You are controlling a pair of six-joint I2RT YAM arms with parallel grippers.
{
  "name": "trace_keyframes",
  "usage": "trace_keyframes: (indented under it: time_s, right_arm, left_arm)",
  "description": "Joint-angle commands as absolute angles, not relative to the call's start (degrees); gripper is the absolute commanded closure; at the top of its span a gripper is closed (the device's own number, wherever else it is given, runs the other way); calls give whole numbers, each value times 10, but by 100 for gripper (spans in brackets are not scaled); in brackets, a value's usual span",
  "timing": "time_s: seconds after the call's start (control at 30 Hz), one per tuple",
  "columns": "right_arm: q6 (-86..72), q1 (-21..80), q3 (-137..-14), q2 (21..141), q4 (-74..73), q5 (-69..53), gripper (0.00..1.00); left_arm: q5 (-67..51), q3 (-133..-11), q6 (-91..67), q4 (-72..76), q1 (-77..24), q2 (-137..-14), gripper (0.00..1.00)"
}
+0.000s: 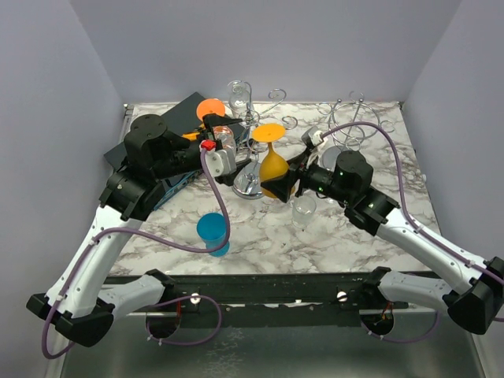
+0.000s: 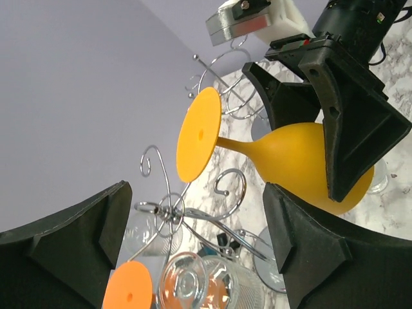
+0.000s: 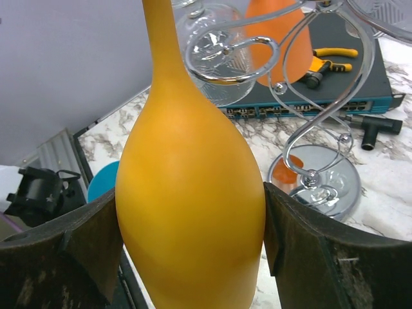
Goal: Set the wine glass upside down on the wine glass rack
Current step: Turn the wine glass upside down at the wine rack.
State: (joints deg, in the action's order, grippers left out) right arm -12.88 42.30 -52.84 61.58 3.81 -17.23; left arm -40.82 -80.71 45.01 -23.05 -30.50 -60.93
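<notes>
The yellow-orange wine glass is held by its bowl in my right gripper, whose pads press on both sides of it. The stem points away from the gripper, and the flat foot sits close to the curled wire arms of the chrome wine glass rack. My left gripper stands open beside the rack with nothing between its fingers. Through its gap I see the rack's hub. An orange glass and a clear glass hang on the rack.
A second wire rack stands at the back right. A clear glass stands on the marble just in front of the right gripper, and a blue cup stands nearer the front. A black and blue box with yellow pliers lies to the left of the rack.
</notes>
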Motion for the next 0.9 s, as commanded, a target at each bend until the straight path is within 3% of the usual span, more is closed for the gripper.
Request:
trace_keyframes:
  time_s: [0.0,0.43,0.87]
  right_arm:
    - [-104,421,-529,631,52,-127,27]
    - [-100,393,-529,653,47,-130,27]
    - [-100,369,-512,667,57,-139,27]
  left_arm:
    - [-333,-800,394,-270,-307,-580,9]
    - [-256,-832,339,-359,-307,-550,1]
    - [-182,-906,282,-463,-308,-584,1]
